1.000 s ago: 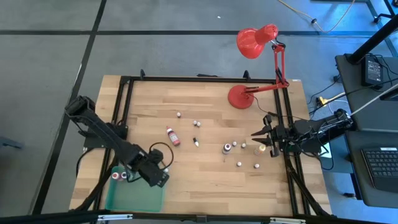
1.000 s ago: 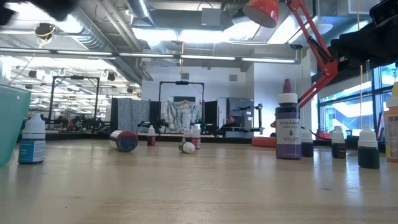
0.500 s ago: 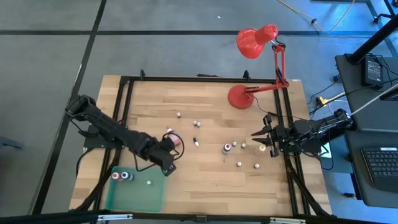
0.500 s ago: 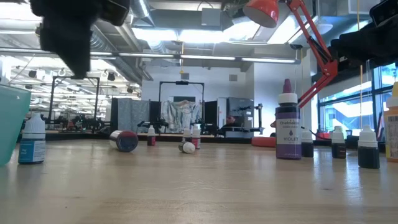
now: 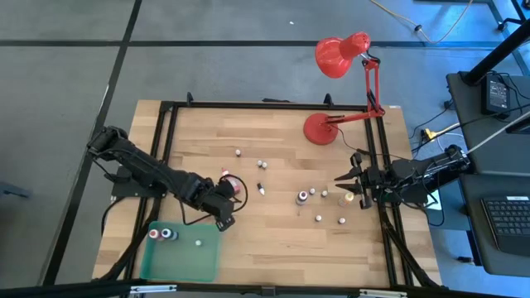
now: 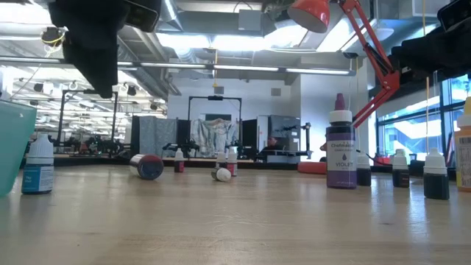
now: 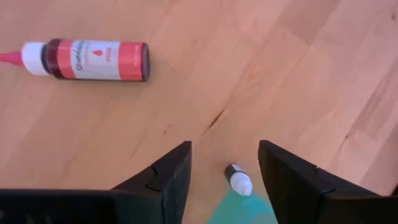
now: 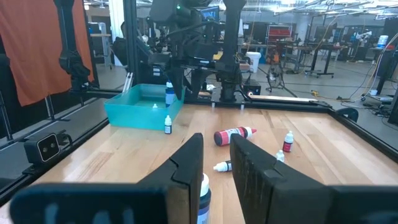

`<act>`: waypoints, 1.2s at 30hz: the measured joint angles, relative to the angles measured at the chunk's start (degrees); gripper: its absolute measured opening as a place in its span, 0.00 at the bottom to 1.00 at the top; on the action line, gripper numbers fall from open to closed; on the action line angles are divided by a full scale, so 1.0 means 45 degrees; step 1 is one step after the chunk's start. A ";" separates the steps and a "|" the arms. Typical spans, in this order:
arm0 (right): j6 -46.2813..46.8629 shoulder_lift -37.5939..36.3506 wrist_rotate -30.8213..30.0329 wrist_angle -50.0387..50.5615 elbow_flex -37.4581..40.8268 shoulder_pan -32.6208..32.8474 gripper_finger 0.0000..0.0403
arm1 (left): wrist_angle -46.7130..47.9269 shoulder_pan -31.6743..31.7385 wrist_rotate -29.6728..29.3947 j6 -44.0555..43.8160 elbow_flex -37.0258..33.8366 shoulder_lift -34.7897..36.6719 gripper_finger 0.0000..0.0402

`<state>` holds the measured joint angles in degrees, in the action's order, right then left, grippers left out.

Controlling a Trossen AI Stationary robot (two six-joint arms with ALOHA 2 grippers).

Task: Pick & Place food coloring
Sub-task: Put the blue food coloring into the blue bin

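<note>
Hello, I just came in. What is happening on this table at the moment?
A two-arm robot is sorting small food coloring bottles into a green tray. The left tool, fingers apart and empty, hangs just past the tray's corner, near a red bottle lying on its side. Three bottles stand in the tray. The right tool waits at the table's right edge, shut. More bottles are scattered across the middle of the table.

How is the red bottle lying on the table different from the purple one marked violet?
The red bottle lies on its side on the wood; the violet bottle stands upright. The red one has a red body and a pink tip, the violet one a dark purple body and a purple tip. Both have a white collar under the tip and a printed label.
</note>
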<state>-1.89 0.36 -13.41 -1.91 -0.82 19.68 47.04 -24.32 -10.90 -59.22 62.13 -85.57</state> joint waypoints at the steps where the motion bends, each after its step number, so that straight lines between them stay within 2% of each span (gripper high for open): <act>1: 0.0000 0.0000 0.0003 0.0003 0.0003 -0.0002 0.21 | -0.0008 -0.0033 0.0044 -0.0260 0.0000 -0.0011 0.46; 11: 0.0015 0.0002 0.0000 0.0000 0.0005 -0.0003 0.21 | -0.0033 -0.0104 0.0770 -0.0561 0.0005 -0.0666 0.42; 20: -0.0019 0.0002 -0.0005 0.0000 0.0005 -0.0002 0.21 | -0.0148 0.0025 0.2078 -0.0977 0.0005 -0.1328 0.39; 31: -0.0029 0.0000 -0.0005 0.0000 0.0005 -0.0004 0.21 | -0.0561 0.0011 0.2016 -0.1138 0.0005 -0.1605 0.38; 36: -0.0065 0.0005 -0.0005 0.0000 0.0001 -0.0003 0.21 | -0.0862 0.0020 0.2789 -0.1108 0.0005 -0.2180 0.38</act>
<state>-2.18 0.38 -13.43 -1.91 -0.82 19.67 43.16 -24.23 1.65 -64.20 62.15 -95.38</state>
